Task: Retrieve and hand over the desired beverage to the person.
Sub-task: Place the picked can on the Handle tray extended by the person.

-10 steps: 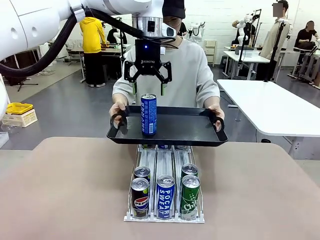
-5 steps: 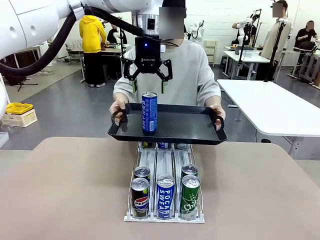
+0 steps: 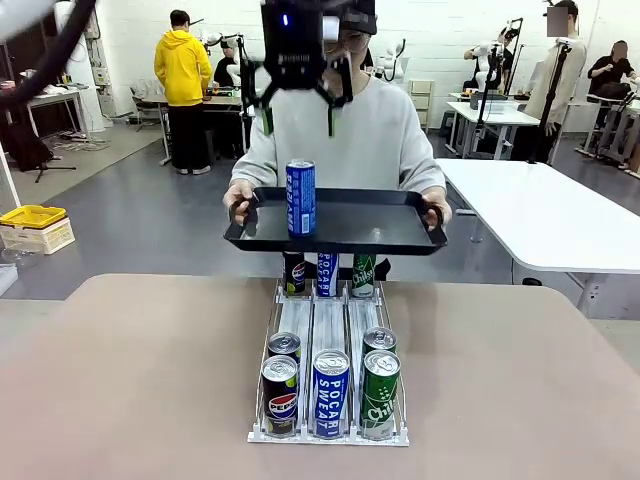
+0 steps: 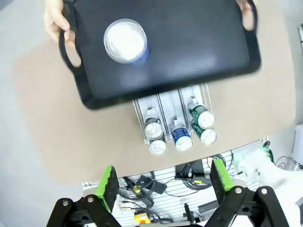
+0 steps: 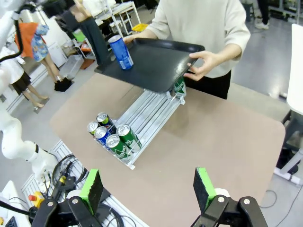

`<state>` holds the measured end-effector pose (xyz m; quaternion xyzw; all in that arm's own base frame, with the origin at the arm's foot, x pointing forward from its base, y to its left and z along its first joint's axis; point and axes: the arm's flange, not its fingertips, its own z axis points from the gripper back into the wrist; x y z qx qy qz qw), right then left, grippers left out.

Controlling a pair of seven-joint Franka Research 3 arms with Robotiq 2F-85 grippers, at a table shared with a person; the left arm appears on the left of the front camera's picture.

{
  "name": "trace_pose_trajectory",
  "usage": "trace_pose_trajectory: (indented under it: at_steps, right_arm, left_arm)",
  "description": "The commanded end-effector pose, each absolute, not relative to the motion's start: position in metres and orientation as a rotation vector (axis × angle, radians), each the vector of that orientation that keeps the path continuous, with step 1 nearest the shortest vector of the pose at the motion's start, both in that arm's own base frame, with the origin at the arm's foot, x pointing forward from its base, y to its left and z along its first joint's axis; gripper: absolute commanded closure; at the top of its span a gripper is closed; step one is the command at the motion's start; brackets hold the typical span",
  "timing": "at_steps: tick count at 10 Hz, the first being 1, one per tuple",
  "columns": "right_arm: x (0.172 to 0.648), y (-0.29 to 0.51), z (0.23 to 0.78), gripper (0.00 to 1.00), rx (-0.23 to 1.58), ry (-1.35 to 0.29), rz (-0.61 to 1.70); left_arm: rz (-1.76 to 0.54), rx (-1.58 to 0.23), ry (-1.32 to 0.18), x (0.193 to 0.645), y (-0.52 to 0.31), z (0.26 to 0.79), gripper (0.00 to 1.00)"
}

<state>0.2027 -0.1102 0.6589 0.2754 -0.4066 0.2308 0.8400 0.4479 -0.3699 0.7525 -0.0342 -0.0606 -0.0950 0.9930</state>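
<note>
On the flat black plastic tray [image 3: 370, 238], toward its left end from the robot's side, stands the tall blue drink can [image 3: 301, 198] with white lettering. It is upright, free of any grip and already in the keeping of the person [image 3: 385, 140] in the pale grey top, who holds the tray level by its two looped handles above the far end of the table. Straight above the can, and well apart from it, hangs the black left gripper [image 3: 299, 122]; its green-padded fingers are spread wide with nothing between them, and its wrist view looks down on the can's silver lid. The right gripper [image 5: 148, 188] waits over the near side, its fingers likewise wide and empty. Below the tray lies the clear three-lane plastic rack [image 3: 330, 320] on the tan table [image 3: 130, 380], with cans clustered at its near end and three more at its far end. The handover looks all but done, so the step in hand is the retreat. It is best made straight up with the fingers kept spread, and no sideways swing until they are clear of the can, the tray's handles and the person's head. Compared with a second ago, the gripper has risen from just over the can's rim to much higher. The tray has also lifted slightly — enough that the three far cans now show beneath it.
</note>
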Motion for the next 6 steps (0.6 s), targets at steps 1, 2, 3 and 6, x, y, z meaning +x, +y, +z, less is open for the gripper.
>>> trace_pose_trajectory:
  at_steps: [1,2,3,6]
  right_arm:
    - [0.203,-0.109,0.659,0.0,0.612,-0.867,0.514]
    - [0.203,-0.109,0.659,0.0,0.612,-0.867,0.514]
    - [0.203,-0.109,0.659,0.0,0.612,-0.867,0.514]
    - [0.203,-0.109,0.659,0.0,0.612,-0.867,0.514]
  left_arm:
    - [-0.271,-0.062,-0.27,0.387,-0.325,0.732,0.0]
    - [-0.304,-0.087,-0.301,0.361,-0.306,0.727,0.0]
    - [-0.334,-0.09,-0.338,0.348,-0.283,0.722,0.0]
    - [-0.388,-0.073,-0.302,0.357,-0.219,0.681,0.0]
